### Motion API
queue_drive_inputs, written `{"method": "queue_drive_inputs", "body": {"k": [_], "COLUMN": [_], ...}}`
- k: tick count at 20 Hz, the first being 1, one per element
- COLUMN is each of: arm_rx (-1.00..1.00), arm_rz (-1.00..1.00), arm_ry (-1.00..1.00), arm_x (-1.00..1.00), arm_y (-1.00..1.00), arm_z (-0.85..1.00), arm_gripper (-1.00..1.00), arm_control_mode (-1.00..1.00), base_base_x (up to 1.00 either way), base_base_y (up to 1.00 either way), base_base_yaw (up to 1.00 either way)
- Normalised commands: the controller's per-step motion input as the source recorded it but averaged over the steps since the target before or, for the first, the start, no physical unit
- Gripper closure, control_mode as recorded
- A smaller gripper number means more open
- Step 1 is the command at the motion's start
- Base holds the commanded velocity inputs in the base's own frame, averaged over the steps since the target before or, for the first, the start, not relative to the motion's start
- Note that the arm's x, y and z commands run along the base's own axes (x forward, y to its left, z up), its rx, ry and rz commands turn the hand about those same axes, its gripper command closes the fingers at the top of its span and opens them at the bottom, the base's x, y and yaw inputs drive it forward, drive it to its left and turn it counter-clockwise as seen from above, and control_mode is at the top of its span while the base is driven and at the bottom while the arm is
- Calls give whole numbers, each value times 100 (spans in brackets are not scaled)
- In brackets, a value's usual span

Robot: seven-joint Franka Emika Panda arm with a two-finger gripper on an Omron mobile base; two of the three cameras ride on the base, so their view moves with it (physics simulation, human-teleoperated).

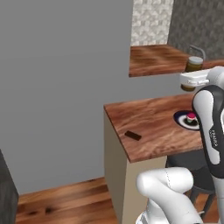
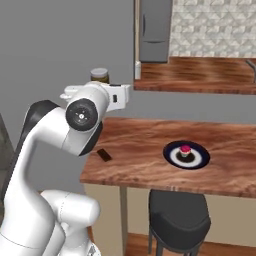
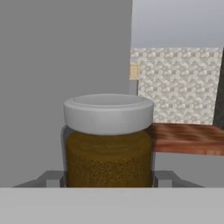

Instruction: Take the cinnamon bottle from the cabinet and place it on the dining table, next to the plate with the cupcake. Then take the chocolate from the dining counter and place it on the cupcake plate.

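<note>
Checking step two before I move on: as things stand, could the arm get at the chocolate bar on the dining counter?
Probably not yet. The chocolate bar lies bare near the edge of the dining counter with nothing over it, but the tool is shut on the cinnamon bottle, held up above the counter. That must be set down first.

Dining table (image 2: 150, 150) glossy reddish wood grain; cinnamon bottle (image 3: 108, 153) grainy brown, matt grey lid.

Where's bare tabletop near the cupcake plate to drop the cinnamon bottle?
The gripper holds the cinnamon bottle above the dining table. Widest bare patch: between the chocolate and the cupcake plate. Another open strip lies behind the plate toward the far edge. The front edge by the plate is narrow, over the stool.
</note>
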Motion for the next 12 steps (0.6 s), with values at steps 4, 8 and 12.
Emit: {"method": "queue_drive_inputs", "body": {"k": [4, 8, 12], "arm_rx": [0, 0, 4], "arm_rz": [0, 0, 0], "arm_ry": [0, 0, 3], "arm_x": [0, 0, 1], "arm_y": [0, 0, -1], "arm_z": [0, 0, -9], "arm_gripper": [100, 100, 100], "arm_control_mode": [100, 100, -100], "base_base_x": [0, 0, -1], "base_base_y": [-22, -25, -3], "base_base_yaw": [17, 12, 2]}}
